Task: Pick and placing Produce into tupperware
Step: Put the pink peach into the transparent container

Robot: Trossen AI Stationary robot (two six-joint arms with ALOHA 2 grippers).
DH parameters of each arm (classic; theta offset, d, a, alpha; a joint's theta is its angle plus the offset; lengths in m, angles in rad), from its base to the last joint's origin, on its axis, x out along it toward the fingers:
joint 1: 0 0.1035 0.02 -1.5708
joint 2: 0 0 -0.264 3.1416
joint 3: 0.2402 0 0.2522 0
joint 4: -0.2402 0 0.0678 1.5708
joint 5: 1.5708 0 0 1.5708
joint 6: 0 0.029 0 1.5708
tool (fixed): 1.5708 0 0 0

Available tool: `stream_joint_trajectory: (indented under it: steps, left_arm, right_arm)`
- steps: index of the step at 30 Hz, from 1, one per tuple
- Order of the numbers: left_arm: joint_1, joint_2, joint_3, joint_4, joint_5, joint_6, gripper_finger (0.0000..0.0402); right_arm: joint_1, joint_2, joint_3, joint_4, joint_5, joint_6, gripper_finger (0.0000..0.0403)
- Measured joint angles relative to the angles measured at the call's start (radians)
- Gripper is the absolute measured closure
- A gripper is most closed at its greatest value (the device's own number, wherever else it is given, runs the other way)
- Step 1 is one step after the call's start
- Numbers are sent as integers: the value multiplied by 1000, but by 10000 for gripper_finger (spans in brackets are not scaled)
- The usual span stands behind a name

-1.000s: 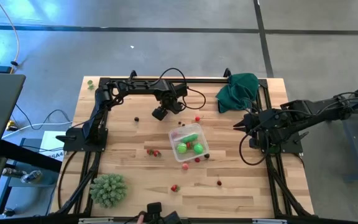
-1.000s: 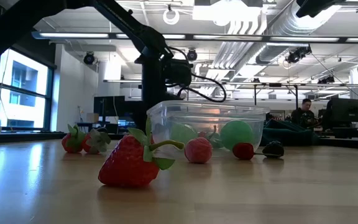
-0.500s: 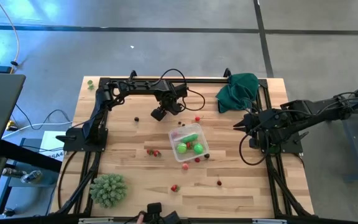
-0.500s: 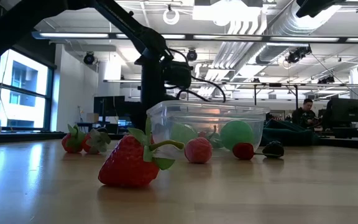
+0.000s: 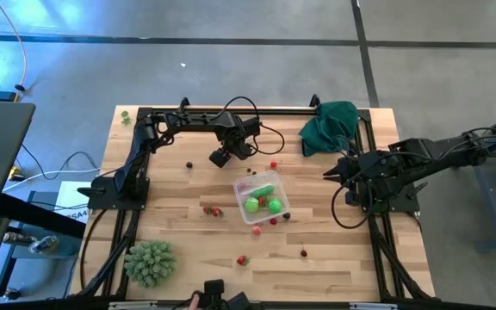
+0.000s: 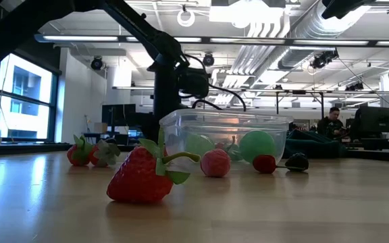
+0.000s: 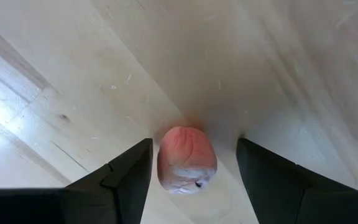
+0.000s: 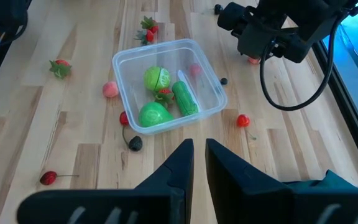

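Left wrist view shows my left claw [image 7: 191, 180] spread wide, a pale pink fruit [image 7: 186, 160] between the fingers [image 7: 120, 180], lying on the worktop [image 7: 260, 62] and not yet gripped. From above, this claw [image 5: 221, 157] hangs at the far side of the worktop, just far-left of the tupperware [image 5: 262, 198].

The tupperware sits near mid-worktop and already holds two green balls, a green pod and some red bits. More produce lies loose around it: a red berry [image 5: 274, 164] to its far side, strawberries [image 5: 213, 210] on its left, a cherry [image 5: 304, 252] and another strawberry [image 5: 243, 259] nearer.

My right claw [image 5: 328, 174] waits clenched and empty at the right edge, near the green cloth [image 5: 329, 123].

Risks, as I judge them: the fruit is round and sits closer to one finger, so an uneven close could squirt it out and send it rolling. Pressing too low would scrape the fingers on the wood. On the carry, the tupperware is light; clipping its rim could shove or tip it, spilling what is inside.
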Motion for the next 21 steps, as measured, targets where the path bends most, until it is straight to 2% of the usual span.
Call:
stream_joint_trajectory:
  steps: [7,16,21]
  left_arm:
    - [0,0,-1,3,-1,2,187]
    - [0,1,-2,2,0,2,263]
    - [0,1,-2,5,10,0,291]
  right_arm:
    - [0,0,0,0,0,0,371]
    - [0,0,0,0,0,0,371]
    - [0,0,0,0,0,0,371]
